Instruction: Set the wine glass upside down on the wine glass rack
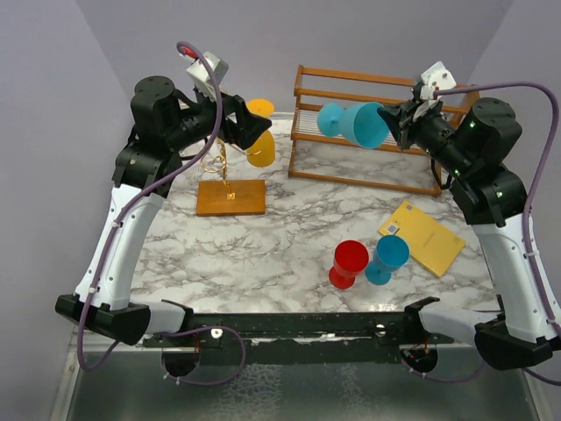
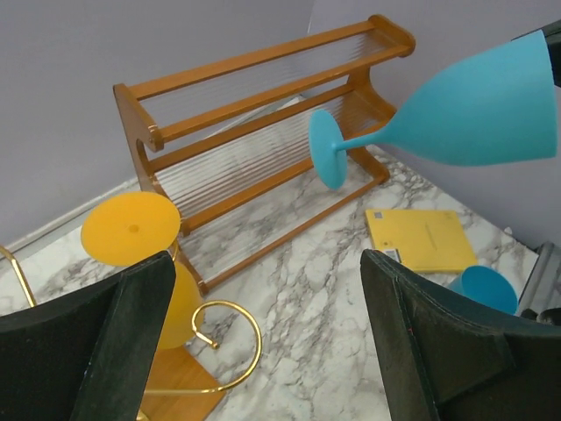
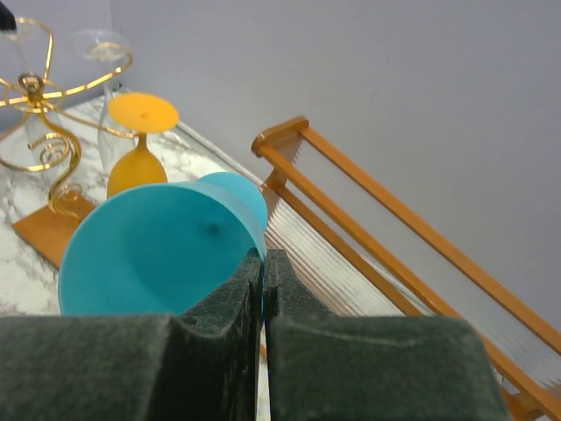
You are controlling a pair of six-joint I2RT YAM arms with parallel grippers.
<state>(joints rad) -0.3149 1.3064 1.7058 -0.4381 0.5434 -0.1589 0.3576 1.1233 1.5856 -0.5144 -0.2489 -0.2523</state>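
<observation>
Wine glass [image 1: 361, 124] rim pinched in right jaws; left jaws gape empty, hiding rack [image 1: 230, 196] top.

Slatted wooden shelf [image 1: 364, 181], yellow booklet [image 1: 422, 237]

Table [image 1: 289, 224]: white marble, grey-veined. At 10 o'clock: gold wire wine glass rack [image 1: 216, 163] on orange-brown base [image 1: 230, 197]; amber wine glass [image 1: 261, 149]. At 1 o'clock: turquoise wine glass [image 1: 355, 123]; brown slatted shelf [image 1: 355, 79]. At 5 o'clock: red glass [image 1: 349, 263], turquoise glass [image 1: 388, 257]. At 4 o'clock: yellow booklet [image 1: 423, 237].
</observation>
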